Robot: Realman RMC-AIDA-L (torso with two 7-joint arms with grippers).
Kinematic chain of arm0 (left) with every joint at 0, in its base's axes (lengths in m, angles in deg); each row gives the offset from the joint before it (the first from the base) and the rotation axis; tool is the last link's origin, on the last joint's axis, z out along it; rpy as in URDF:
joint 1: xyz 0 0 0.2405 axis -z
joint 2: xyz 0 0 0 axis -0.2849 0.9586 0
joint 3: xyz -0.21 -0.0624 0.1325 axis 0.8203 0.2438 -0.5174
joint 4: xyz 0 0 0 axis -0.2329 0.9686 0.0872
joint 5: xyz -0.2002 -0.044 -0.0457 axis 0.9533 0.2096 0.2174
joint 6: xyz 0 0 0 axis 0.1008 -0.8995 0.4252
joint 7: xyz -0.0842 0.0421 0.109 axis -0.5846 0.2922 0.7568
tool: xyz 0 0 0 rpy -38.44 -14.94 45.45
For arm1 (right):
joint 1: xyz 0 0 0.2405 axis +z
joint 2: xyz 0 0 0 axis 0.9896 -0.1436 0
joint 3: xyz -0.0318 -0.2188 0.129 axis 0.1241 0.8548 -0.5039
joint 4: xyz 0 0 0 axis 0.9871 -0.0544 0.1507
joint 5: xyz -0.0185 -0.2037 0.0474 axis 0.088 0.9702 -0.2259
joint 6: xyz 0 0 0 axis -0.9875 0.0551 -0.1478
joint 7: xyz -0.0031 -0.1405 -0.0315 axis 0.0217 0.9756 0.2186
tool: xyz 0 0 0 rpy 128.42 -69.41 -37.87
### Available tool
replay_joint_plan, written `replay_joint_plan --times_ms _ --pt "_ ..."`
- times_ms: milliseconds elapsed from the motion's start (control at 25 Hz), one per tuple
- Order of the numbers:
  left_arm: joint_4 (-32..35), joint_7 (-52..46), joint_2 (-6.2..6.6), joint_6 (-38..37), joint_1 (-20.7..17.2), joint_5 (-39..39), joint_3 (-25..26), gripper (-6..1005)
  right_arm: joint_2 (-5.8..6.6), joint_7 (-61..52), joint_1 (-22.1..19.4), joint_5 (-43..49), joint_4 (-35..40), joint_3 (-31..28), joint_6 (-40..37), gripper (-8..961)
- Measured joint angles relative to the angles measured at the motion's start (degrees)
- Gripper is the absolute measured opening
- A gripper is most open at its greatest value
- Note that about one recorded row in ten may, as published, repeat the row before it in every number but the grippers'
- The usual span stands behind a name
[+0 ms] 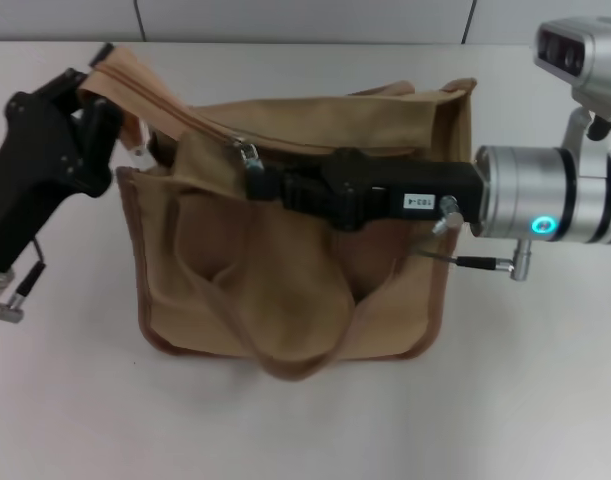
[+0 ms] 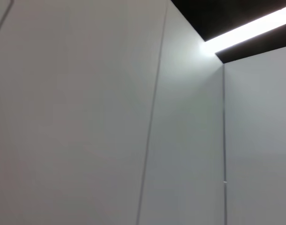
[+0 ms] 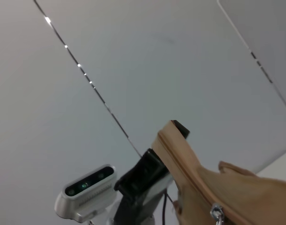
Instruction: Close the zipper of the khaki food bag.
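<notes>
Our right gripper (image 1: pixel 253 178), matte black w/ a silver wrist, reaches across the bag top; fingertips sit at the small shiny pull tab (image 1: pixel 248 153), but we can't tell if they're clamped on it. Our left gripper (image 1: pixel 113 120) is clenched on the raised corner flap at the bag's left end. The zipper (image 1: pixel 200 122) runs as a tan ridged line up toward that flap. The khaki food bag (image 1: pixel 285 290), soft boxy canvas w/ brownish piping, sits on the white table (image 1: pixel 525 400).
</notes>
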Motion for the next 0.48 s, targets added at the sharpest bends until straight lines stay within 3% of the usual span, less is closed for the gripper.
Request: replay_joint_plan --times_ms 240,480 --pt "1.6 0.0 0.14 0.8 -1.2 0.0 2.9 16 0.25 0.1 -3.0 0.4 0.3 -1.6 0.3 0" --pt "2.1 0.1 0.18 2.7 -1.6 0.1 4.1 16 0.47 0.7 -8.8 0.5 2.7 -4.0 -0.7 -1"
